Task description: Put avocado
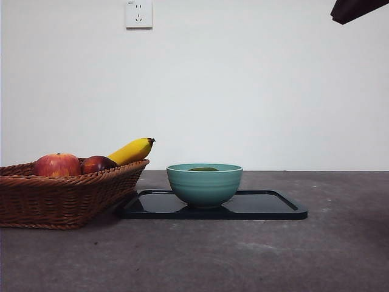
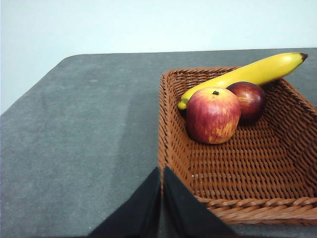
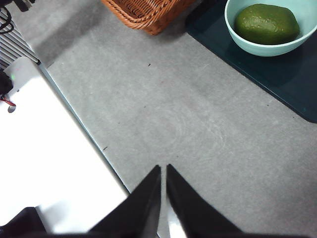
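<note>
From my right wrist view the right gripper [image 3: 163, 171] hangs clenched and empty over bare grey table [image 3: 198, 129]; beyond it the avocado [image 3: 266, 23] lies in the mint bowl [image 3: 237, 34]. Front view shows only a green sliver above the rim. The left gripper [image 2: 162, 173], also clenched empty, sits at the woven basket's [image 2: 237, 198] edge, with the apple [image 2: 213, 115] at about one o'clock.

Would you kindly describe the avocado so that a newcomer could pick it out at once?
Find the dark tray beside the wicker basket; a teal bowl stands on it. The avocado lies inside that bowl: the only dull green fruit, and the only one not in the basket.
</note>
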Robot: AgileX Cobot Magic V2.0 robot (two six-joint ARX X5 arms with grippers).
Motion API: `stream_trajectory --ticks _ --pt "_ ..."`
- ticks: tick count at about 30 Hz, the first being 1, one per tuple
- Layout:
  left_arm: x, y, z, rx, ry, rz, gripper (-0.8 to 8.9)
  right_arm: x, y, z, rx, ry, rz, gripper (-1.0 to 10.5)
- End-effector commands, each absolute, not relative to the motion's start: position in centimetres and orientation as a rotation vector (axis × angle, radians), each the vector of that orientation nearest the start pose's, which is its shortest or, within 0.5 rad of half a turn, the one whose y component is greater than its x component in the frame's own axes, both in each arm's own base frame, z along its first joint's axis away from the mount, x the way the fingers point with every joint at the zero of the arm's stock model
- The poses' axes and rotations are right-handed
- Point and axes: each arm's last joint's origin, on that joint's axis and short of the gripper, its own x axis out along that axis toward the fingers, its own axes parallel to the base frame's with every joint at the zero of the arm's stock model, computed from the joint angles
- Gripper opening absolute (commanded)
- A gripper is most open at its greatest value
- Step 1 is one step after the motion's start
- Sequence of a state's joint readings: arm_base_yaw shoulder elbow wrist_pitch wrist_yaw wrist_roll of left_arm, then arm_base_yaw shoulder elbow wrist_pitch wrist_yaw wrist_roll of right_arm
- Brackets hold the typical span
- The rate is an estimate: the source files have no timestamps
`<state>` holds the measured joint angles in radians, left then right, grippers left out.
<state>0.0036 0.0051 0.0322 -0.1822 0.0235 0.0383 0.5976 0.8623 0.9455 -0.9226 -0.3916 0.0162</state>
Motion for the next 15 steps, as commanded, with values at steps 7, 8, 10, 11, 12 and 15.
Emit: stream_trajectory --ticks 7,8,10,11,12,15 --pt "9.6 0.0 14.9 0.03 0.18 -0.019 0.07 11.9 9.6 31.7 -0.069 0.863 0.929 0.1" --pt "9.6 0.0 14.9 0.03 0.18 -0.019 0.07 11.9 9.6 31.7 -0.07 0.862 0.929 0.1" --pt "9.6 0.0 14.9 0.03 0.18 -0.019 0.07 11.7 9.3 31.9 -0.073 0.844 0.923 0.1" --pt "9.6 0.0 14.9 0.03 0.18 -0.019 0.07 11.7 9.0 32.0 -0.099 0.816 0.918 0.1" --pt "9.6 0.0 14.9 0.03 0.18 -0.019 0.07 11.6 8.8 32.2 -0.114 0.792 0.912 0.1" --pt "9.6 0.0 14.9 0.03 0.18 -0.019 0.07 11.8 7.5 32.7 -0.107 0.662 0.859 0.1"
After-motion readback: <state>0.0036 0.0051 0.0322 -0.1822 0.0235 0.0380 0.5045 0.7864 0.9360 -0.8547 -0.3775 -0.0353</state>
